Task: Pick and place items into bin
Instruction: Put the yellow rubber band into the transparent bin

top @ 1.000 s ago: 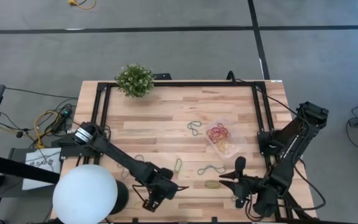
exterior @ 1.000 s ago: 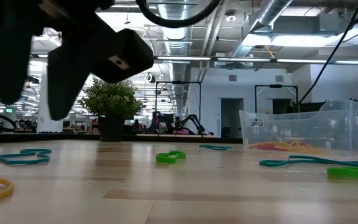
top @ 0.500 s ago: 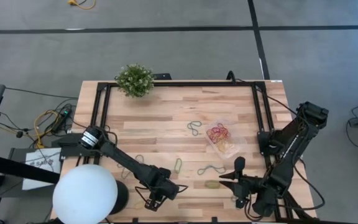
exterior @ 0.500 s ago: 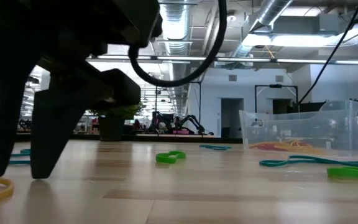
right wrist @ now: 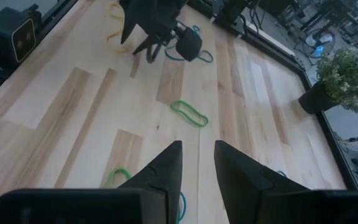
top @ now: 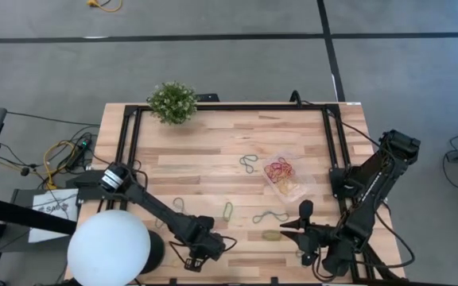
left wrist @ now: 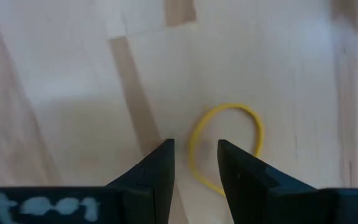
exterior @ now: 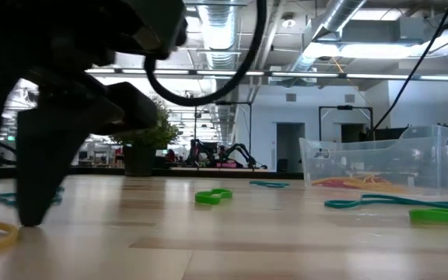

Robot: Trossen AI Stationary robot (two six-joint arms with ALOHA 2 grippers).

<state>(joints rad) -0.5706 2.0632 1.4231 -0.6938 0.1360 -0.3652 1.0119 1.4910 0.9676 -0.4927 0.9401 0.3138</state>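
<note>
The left gripper [left wrist: 194,163] had dropped lower, its slightly spread fingers seemingly straddling a thin yellow rubber-band loop [left wrist: 225,144] on the wooden surface [top: 213,151]; the right gripper [right wrist: 196,163] waited, fingers parted.

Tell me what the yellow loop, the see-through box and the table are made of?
The thin yellow loop looks like matte rubber: it lies in a floppy ring. The clear box seems glossy plastic; you see bands through it. The pale table looks like smooth wood, with visible planks and grain.

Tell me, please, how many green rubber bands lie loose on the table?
2: one green band near the middle, another beside the right gripper. Others may hide under the arms.
</note>
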